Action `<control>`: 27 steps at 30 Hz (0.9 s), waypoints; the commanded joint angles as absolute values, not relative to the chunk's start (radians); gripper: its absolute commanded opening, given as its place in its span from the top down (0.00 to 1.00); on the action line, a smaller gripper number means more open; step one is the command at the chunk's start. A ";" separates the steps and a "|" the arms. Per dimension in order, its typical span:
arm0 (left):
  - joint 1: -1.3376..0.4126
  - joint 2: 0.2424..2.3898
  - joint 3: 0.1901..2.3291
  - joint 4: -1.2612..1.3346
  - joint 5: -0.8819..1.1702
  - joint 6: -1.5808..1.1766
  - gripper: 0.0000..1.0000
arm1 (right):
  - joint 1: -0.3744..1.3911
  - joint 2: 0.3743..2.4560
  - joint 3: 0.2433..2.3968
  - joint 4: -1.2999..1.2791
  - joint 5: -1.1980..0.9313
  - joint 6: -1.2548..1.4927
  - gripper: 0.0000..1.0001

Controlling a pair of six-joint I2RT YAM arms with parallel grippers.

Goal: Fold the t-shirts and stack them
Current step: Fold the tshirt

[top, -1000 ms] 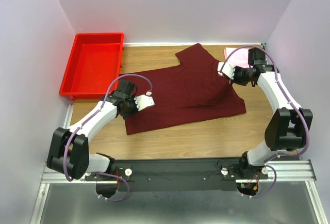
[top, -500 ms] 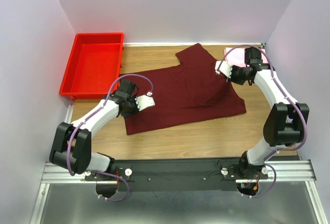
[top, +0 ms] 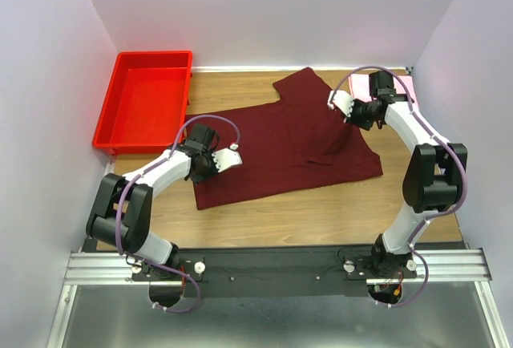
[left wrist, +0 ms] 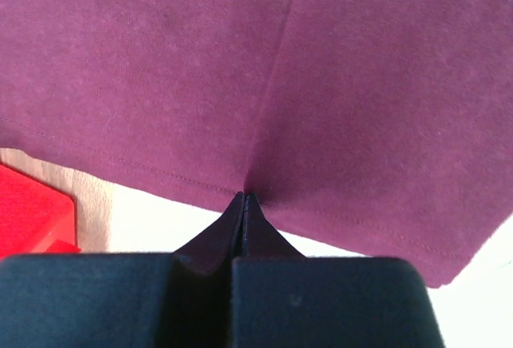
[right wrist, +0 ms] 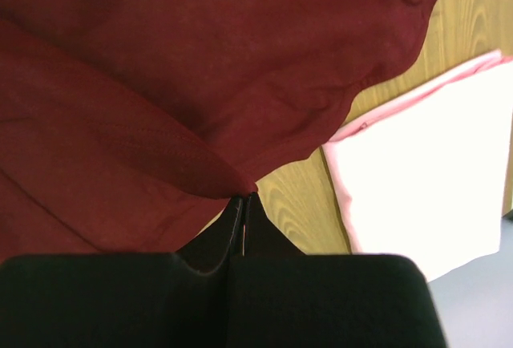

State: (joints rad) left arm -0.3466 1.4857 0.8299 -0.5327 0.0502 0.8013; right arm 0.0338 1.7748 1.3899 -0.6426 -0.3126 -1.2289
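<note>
Left gripper (top: 227, 158) is found clamped on the left hem of the maroon t-shirt (top: 288, 143), which is spread with its long axis left to right; right gripper (top: 335, 101) is clamped on its far-right edge, just beside the pink t-shirt (top: 405, 83).

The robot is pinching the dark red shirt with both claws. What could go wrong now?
The left gripper and right gripper each pinch only the very edge of the maroon shirt, so the cloth might slip out when lifted. The cloth is ridged up by the right gripper, so the fold may come out crooked. The pink shirt lies close beside that gripper and might get nudged.
</note>
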 commanded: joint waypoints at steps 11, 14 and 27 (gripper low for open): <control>-0.328 1.549 0.883 -0.525 0.021 0.729 0.88 | 0.037 1.885 1.506 -0.617 -0.201 -0.973 0.90; -0.301 1.507 0.942 -0.577 0.092 0.704 0.61 | 0.026 1.907 1.580 -0.672 -0.140 -0.875 0.66; -0.382 1.431 0.976 -0.706 0.279 0.666 0.54 | -0.089 1.867 1.530 -1.160 -0.268 -0.847 0.39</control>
State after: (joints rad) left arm -0.3286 1.4170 1.0451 -0.6514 0.2161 0.6754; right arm -0.0982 1.8679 1.5990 -0.9886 -0.2256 -0.8669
